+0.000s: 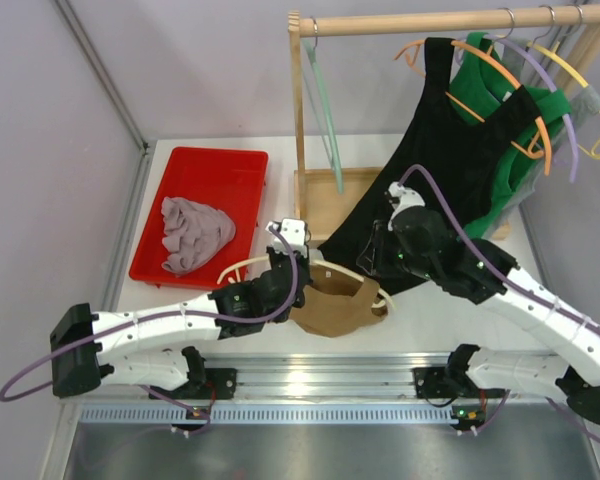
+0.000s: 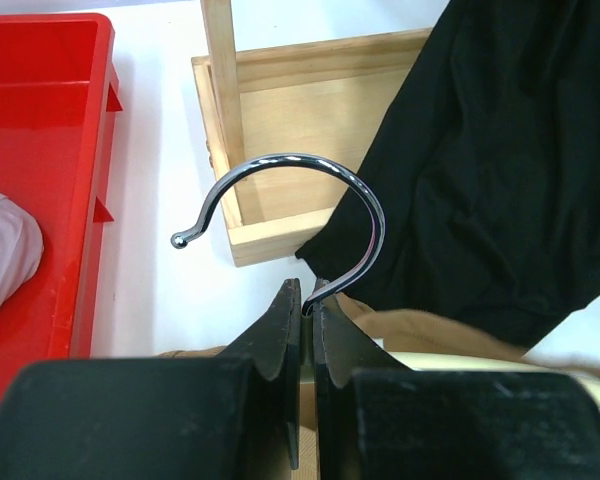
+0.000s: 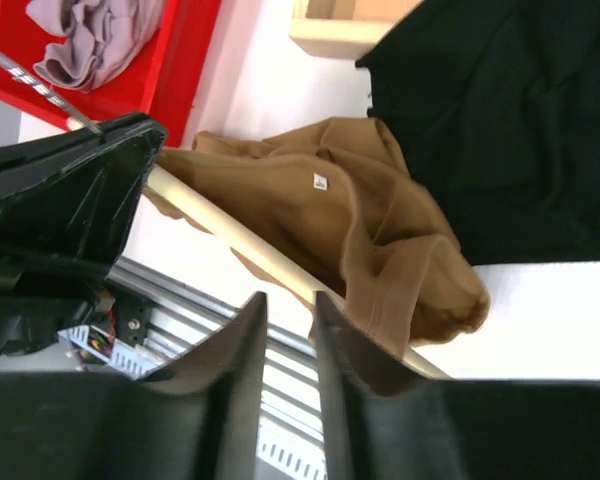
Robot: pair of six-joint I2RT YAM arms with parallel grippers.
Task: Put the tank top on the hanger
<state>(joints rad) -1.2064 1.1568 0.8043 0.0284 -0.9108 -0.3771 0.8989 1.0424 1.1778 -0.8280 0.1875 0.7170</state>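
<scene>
1. At the lower middle of the left wrist view, the left gripper is seen shut tight on the stem of the hanger, just below its metal hook.
2. At the bottom of the right wrist view, the right gripper is seen only slightly parted. Nothing is held between its fingers, and the hanger's cream bar passes close by their tips.
3. The tank top is found at the centre of that view, bunched over one arm of the hanger and just beside the black garment. The other arm has not been threaded yet.
4. The step in hand is judged to be the drawing of the fabric along the bar. It would be done well if the hanger were held level by the left gripper while a strap edge, not the thick fold, were pinched by the right and pulled outward past the bar's tip.
5. The black garment should not be caught up, since it lies so near.
6. The grip on the hook is shown only by the left wrist view, and the lie of the fabric on the bar by the right wrist and top views. The rack at the upper right is given most fully by the top view.
</scene>
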